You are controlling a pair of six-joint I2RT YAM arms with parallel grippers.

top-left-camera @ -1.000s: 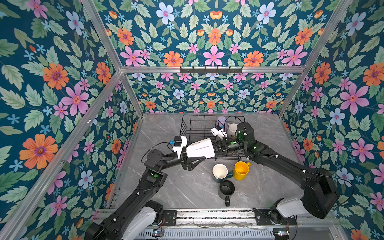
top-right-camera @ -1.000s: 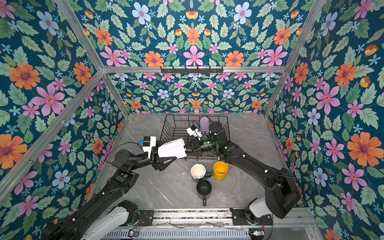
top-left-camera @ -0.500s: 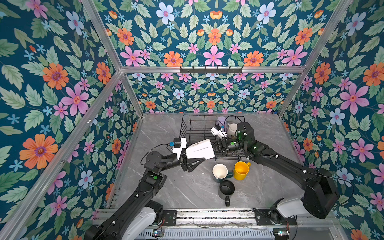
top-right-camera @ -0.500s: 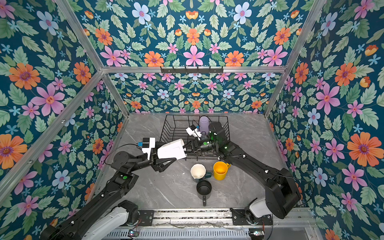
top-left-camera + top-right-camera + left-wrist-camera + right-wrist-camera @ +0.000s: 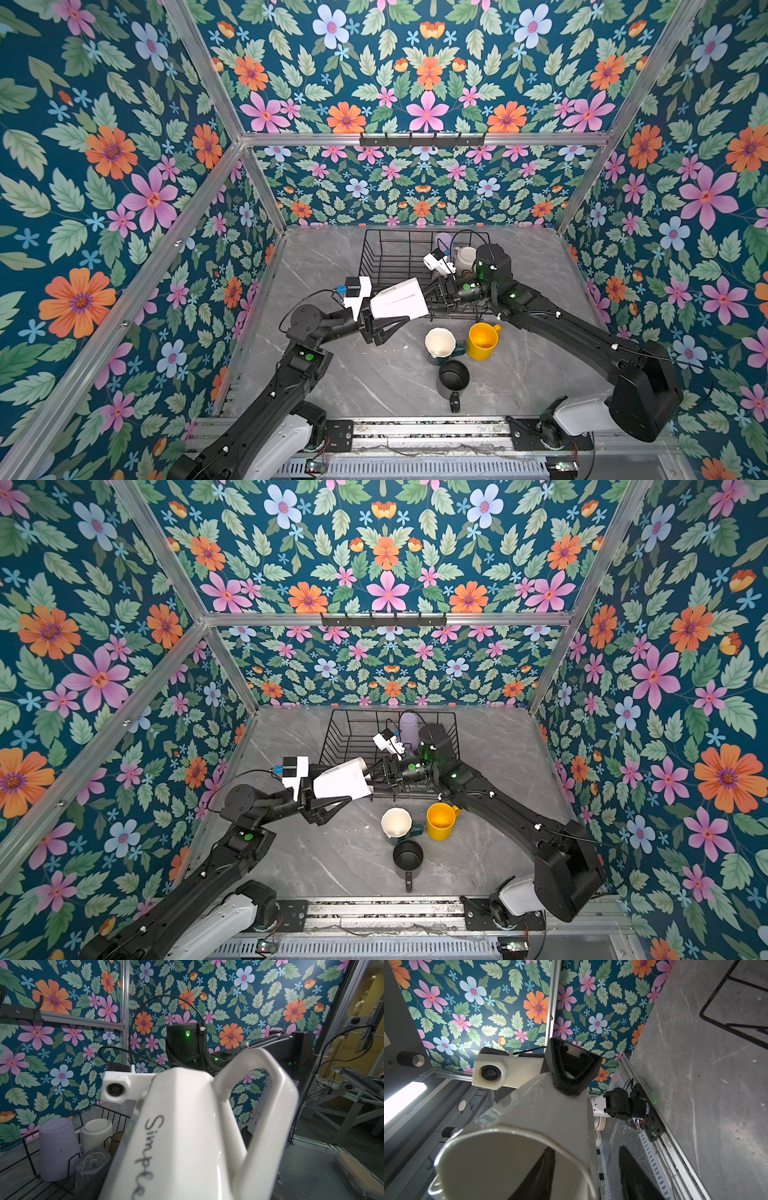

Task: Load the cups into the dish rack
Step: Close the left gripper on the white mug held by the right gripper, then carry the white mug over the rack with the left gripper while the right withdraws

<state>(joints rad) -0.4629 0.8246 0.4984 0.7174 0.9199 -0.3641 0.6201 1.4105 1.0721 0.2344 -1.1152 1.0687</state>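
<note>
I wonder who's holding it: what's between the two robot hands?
A white mug, lying on its side, sits between the left gripper and the right gripper; both top views show it.

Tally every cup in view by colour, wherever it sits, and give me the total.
White mugs: 2 (held mug, racked mug)
Yellow mug: 1
Black mug: 1
Dark green mug: 1
Lavender tumbler: 1
Clear glass: 1
Amber glass: 1
Total: 8

Teal floral wallpaper [image 5: 124, 166] covers 3 walls, edged by aluminium frame bars [image 5: 299, 139], above a grey marble tabletop [image 5: 374, 382].
</note>
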